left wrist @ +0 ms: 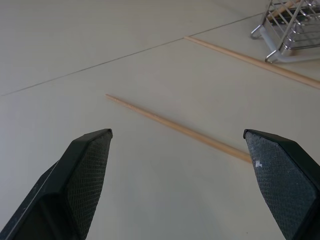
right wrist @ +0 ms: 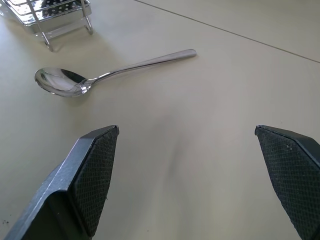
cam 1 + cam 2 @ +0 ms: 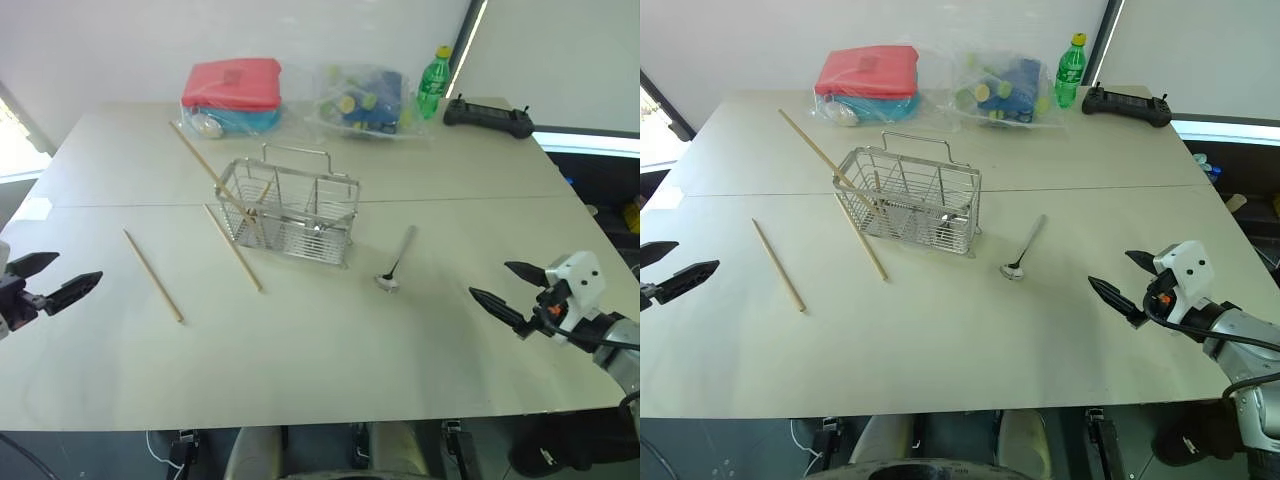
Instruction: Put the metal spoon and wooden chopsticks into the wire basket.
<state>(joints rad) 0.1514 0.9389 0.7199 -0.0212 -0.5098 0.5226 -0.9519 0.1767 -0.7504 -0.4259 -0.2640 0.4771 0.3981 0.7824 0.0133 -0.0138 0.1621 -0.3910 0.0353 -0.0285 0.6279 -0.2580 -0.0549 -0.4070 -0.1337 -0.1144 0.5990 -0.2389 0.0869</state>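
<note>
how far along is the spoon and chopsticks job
One chopstick already leans in the wire basket. Nothing is in hand: left gripper and right gripper are open above the table. Left: the metal spoon and two chopsticks lying on the table.

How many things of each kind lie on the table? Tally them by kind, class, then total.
Wooden chopsticks: 3
Metal spoon: 1
Wire basket: 1
Green bottle: 1
Plastic bags: 2
Black controller: 1
Total: 9
</note>
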